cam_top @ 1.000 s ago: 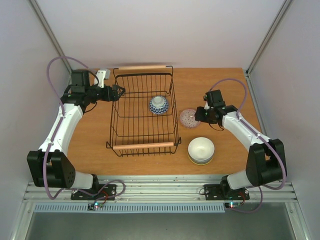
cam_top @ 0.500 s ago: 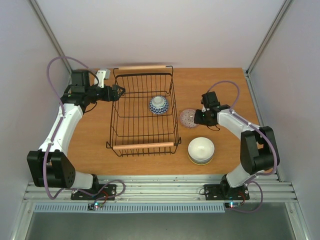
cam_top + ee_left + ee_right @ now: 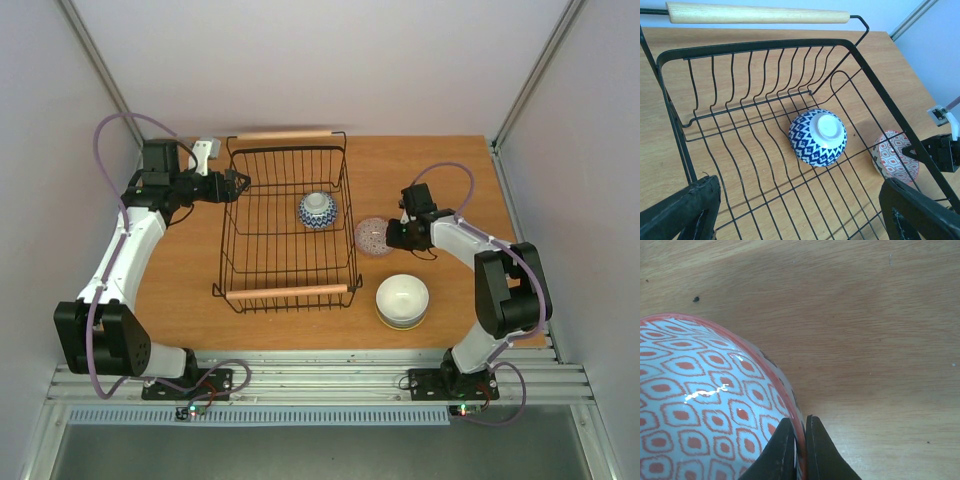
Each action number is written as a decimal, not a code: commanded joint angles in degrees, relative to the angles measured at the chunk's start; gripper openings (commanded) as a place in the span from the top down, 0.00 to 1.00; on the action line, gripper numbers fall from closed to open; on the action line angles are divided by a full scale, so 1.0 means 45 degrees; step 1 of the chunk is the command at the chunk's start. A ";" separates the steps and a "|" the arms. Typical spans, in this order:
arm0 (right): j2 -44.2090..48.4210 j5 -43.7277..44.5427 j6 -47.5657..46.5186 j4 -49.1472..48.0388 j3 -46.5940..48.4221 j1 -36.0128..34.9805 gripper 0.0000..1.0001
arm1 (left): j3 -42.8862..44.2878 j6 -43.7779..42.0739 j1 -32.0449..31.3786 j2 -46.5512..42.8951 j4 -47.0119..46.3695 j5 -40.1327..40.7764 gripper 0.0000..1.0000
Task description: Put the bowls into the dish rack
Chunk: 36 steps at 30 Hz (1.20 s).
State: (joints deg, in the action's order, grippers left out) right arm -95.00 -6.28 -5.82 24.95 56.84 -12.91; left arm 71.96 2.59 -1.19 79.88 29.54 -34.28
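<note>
Wooden tabletop (image 3: 440,170), pale walls (image 3: 300,60); right tool (image 3: 800,421) pinches red-patterned bowl (image 3: 700,405), left tool (image 3: 800,215) gapes, seemingly empty.

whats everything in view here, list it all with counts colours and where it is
dish rack: 1, black wire with two light wooden handles, middle-left of the table
blue-and-white bowl: 1, upside down inside the dish rack, toward its right side
red-patterned bowl: 1, white with red marks, just right of the dish rack, rim pinched in the right gripper
stacked bowls: looks like 2, white nested in a pale yellow-green one, near right part of the table
table: 1, brown wood, under everything
left gripper: 1, black, fingers apart at the dish rack's left rim
right gripper: 1, black, fingers closed on the red-patterned bowl's rim
</note>
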 commanded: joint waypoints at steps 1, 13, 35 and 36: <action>0.0295 0.0469 -0.0089 0.0324 0.0241 0.0026 0.99 | -0.0041 0.0010 -0.0009 0.0021 -0.0403 -0.0106 0.13; 0.4315 0.2701 0.0097 0.2239 0.1887 0.0020 0.99 | -0.0001 0.0049 -0.0028 -0.0031 -0.0406 -0.0334 0.13; 0.0471 0.3340 -0.0869 0.3557 0.8063 -0.5314 0.99 | 0.0003 -0.0085 -0.0424 -0.0384 -0.0405 -0.0768 0.12; 0.0162 0.3287 -0.0897 0.3567 0.8332 -0.5430 0.99 | 0.0002 -0.0096 -0.0434 -0.0387 -0.0401 -0.0788 0.12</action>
State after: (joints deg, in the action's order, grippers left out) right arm -91.66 7.07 -8.95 40.75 89.01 -35.97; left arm 71.96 2.57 -2.94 79.85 29.54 -36.71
